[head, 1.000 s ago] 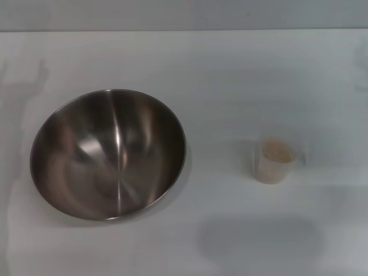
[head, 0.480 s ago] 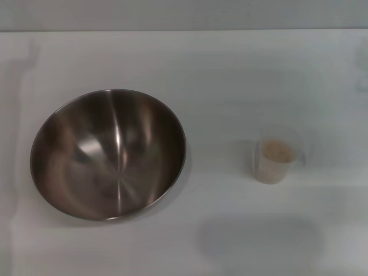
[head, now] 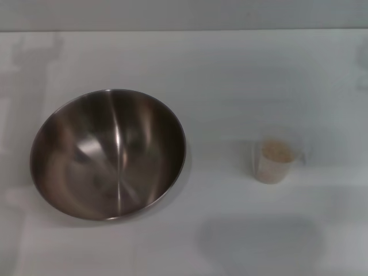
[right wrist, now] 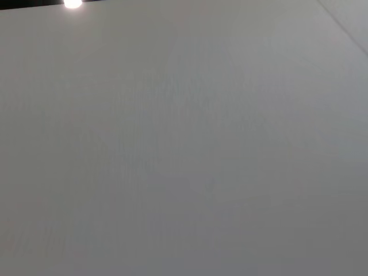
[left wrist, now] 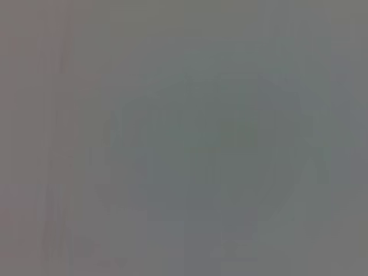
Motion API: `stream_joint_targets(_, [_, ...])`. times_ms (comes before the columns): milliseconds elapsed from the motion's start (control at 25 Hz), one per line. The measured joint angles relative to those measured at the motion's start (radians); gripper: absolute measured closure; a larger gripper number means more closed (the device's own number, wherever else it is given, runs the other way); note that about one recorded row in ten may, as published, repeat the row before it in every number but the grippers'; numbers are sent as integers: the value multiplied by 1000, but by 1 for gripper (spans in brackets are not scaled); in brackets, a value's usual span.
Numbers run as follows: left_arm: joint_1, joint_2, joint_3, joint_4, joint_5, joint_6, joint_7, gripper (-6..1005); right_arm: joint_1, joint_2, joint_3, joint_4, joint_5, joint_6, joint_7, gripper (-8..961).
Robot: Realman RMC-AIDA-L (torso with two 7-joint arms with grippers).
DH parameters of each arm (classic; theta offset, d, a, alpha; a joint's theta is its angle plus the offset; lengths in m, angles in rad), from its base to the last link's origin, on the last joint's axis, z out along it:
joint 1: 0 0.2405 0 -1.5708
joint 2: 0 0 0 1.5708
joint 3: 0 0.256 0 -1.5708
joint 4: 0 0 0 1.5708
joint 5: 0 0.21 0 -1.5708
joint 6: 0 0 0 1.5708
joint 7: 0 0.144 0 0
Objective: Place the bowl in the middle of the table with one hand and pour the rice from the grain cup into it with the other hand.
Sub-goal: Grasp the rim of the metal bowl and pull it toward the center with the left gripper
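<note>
The large stainless-steel bowl (head: 108, 153) stands empty on the left part of the white table (head: 230, 75) in the head view. The small translucent grain cup (head: 273, 161) stands upright to its right, apart from it, with pale rice (head: 276, 152) inside. Neither gripper shows in any view. The left wrist view is a plain grey blur. The right wrist view shows a plain white wall or ceiling, with a bright lamp at the top edge.
The table's far edge (head: 184, 30) runs across the top of the head view. Faint shadows lie on the table at the far left (head: 29, 63) and at the front middle (head: 259, 241).
The bowl and the cup have not moved. The faint shadow at the table's far left has shifted and changed shape.
</note>
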Motion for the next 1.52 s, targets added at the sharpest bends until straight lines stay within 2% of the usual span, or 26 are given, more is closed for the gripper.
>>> stream_joint_targets(40, [0, -1, -12, -50, -4, -104, 21, 186, 1, -1, 0, 0, 0, 2, 0, 468])
stream_joint_targets(80, [0, -1, -12, -50, -4, -104, 21, 186, 1, -1, 0, 0, 0, 2, 0, 468])
stream_joint_targets(240, [-29, -5, -74, -179, -59, -469, 161, 186, 4, -4, 0, 0, 0, 12, 0, 468])
stream_joint_targets(280, [-37, -5, -86, -192, -71, -517, 184, 187, 5, -4, 0, 0, 0, 16, 0, 468])
stream_joint_targets(320, [-64, -6, -130, -217, -116, -677, 261, 187, 6, -6, 0, 0, 0, 22, 0, 468])
stream_joint_targets(360, [-64, -6, -130, -217, -116, -677, 261, 187, 7, -7, 0, 0, 0, 29, -1, 468])
stream_joint_targets(440, [-93, -7, -174, -226, -157, -840, 333, 187, 10, -11, 0, 0, 0, 40, -1, 468])
stream_joint_targets(480, [-93, -7, -174, -226, -157, -840, 333, 187, 11, -12, 0, 0, 0, 41, -1, 468])
stream_joint_targets(520, [-113, -7, -190, -223, -168, -947, 369, 187, 11, -13, 0, 0, 0, 41, -1, 468])
stream_joint_targets(560, [-113, -7, -190, -223, -168, -947, 369, 187, 11, -13, 0, 0, 0, 41, -1, 468])
stream_joint_targets(720, [-137, -7, -191, -215, -165, -1105, 402, 188, 11, -15, 0, 0, 0, 41, -1, 469])
stream_joint_targets(1000, [-141, -8, -163, -165, -166, -1203, 430, 189, 8, -15, 0, 0, 0, 39, -2, 469])
stream_joint_targets(1280, [-148, -9, -120, -100, -165, -1189, 437, 190, 6, -16, 0, 0, 0, 27, 1, 469])
stream_joint_targets(1520, [-181, -9, -114, 15, -166, -1151, 472, 221, 4, -16, 0, 0, 0, 25, 3, 468])
